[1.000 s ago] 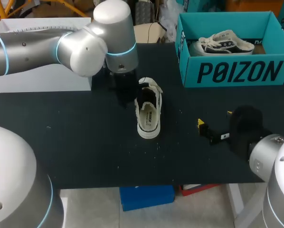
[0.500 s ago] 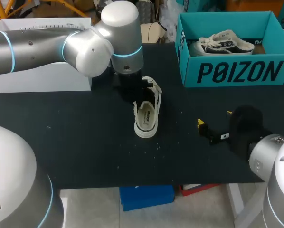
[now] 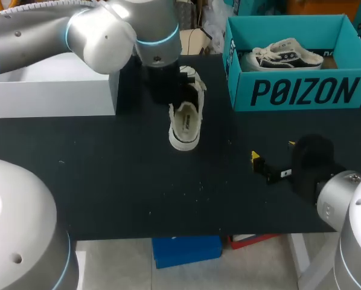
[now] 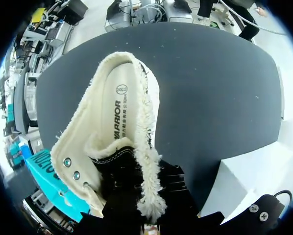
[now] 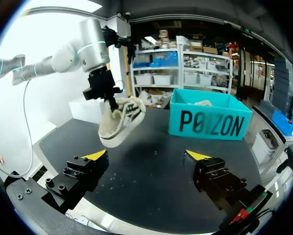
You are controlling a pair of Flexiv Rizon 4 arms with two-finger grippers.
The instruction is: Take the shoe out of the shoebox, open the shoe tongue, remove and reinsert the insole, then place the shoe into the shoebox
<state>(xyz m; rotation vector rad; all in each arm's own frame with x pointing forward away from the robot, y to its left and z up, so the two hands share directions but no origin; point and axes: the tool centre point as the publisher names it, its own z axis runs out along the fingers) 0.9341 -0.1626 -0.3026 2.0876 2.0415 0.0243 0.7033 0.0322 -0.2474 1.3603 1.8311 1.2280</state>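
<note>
- A second ago the low cream-and-black canvas shoe (image 3: 185, 118) with frayed edges lay flat on the black desk (image 3: 138, 181). Now it has risen clear of it and drifted toward the far edge.
- My left gripper (image 3: 179, 92) has done the lifting. It pinches the shoe at the laced front end, and from the right wrist view the shoe (image 5: 119, 122) hangs heel-down in the air beneath it.
- From the left wrist, my own gripper (image 4: 146, 208) shows only as dark fingers sunk into the black upper, with the yellow tips hidden by the fabric. The cream insole (image 4: 118, 105) lies inside the shoe.
- My right gripper (image 3: 271, 167) has not moved. It hangs well above the desk's near right part with its fingers spread wide and nothing between them, well apart from the shoe.
- The teal cardboard shoebox (image 3: 301, 90) stands open at the far right, and a second canvas shoe (image 3: 283, 54) of the same kind lies in it.
- My reading: with the insole seated and the shoe airborne, this looks like the start of the carry back to the shoebox. The shoe must travel right and clear the box's near wall before I let go.
</note>
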